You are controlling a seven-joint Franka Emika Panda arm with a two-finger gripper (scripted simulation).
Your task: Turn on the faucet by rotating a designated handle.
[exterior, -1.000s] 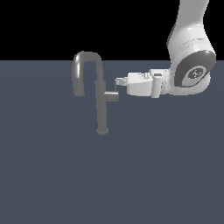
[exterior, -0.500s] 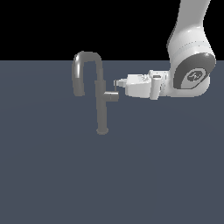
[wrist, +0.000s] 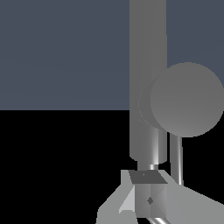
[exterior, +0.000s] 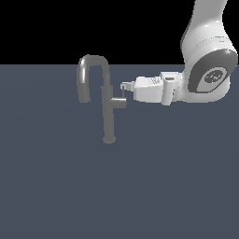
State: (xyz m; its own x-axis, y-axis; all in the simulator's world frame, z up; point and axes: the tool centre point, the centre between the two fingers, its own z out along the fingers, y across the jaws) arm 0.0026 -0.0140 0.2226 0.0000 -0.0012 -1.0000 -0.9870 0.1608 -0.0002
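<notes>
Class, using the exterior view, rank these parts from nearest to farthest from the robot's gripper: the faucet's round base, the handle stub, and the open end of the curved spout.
1. The handle: right at the gripper, just below its tip.
2. The round base: lower down, at the foot of the faucet.
3. The spout's open end: beyond the stem, on the exterior view's left.

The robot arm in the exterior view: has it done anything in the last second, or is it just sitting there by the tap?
It crept toward the exterior view's left: the gripper closed the small gap and its tip now sits at the thin rod lever above the handle. Whether it actually touches or grips the lever cannot be told. The faucet stands as before, spout and handle stub in the same pose.
</notes>
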